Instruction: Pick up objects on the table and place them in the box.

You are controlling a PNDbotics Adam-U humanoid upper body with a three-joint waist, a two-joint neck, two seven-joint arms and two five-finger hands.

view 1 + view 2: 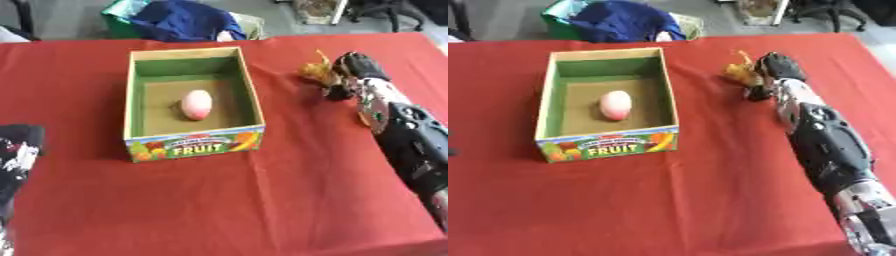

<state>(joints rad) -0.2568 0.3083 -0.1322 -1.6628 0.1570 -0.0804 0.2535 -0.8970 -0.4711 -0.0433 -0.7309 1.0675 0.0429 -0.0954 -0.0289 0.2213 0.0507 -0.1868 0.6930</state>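
My box (194, 145) reads "FRUIT", a pink fruit (196, 104) inside. My right robot hand (776, 70) curls around a yellow-brown thing (739, 71) toward the bench's (219, 210) far right; near edge open.

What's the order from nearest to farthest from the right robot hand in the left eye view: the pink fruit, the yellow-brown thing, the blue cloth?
From the right robot hand:
1. Yellow-brown thing, at its fingers.
2. Pink fruit, inside the box, to its left.
3. Blue cloth, beyond the table's far edge.
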